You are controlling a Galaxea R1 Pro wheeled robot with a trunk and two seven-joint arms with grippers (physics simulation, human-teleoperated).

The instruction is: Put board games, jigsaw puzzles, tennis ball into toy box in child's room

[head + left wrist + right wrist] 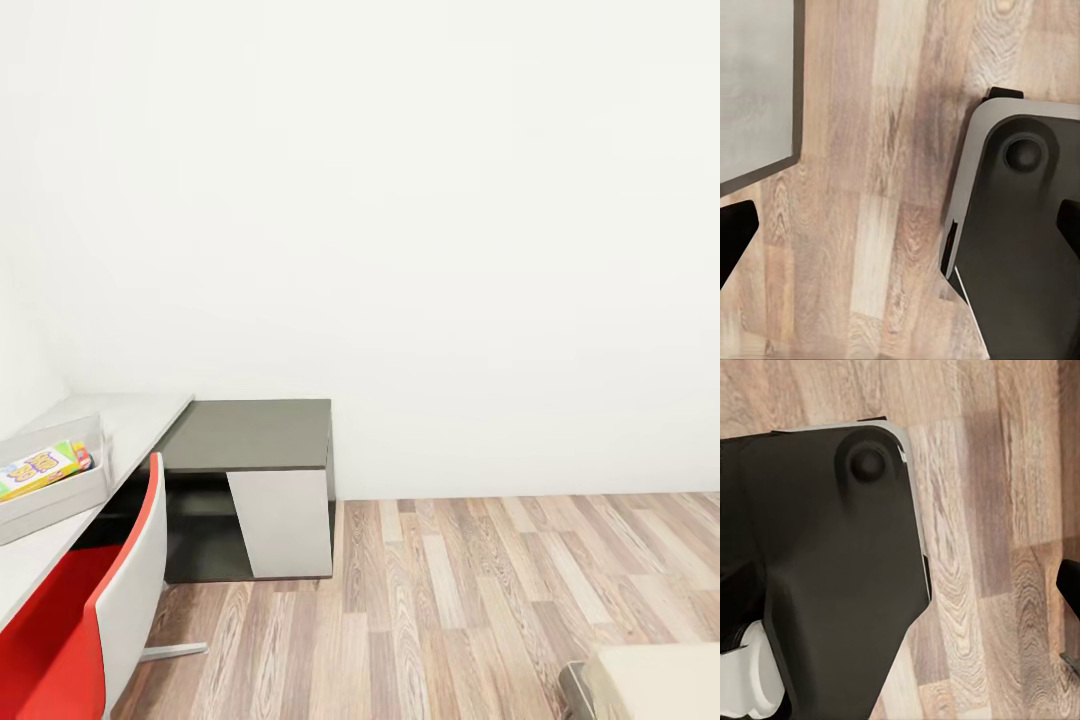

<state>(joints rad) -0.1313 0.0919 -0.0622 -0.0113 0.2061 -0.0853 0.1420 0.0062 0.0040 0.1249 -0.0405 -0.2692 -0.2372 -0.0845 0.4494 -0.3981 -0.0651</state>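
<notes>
At the left edge of the head view the pale table carries the light-grey toy box. Inside it lies a flat board game with a green border and busy colourful print, with something small and red-orange beside it that I cannot identify. A beige corner of the bed shows at the lower right. My left gripper hangs open over the wood floor, holding nothing. My right gripper also looks open and empty, with one dark fingertip showing at the picture's edge.
A red and white chair stands against the table's near side. A low dark-grey cabinet with a white front panel adjoins the table's end against the white wall. Wood-plank floor stretches between the cabinet and the bed. Both wrist views show my dark base.
</notes>
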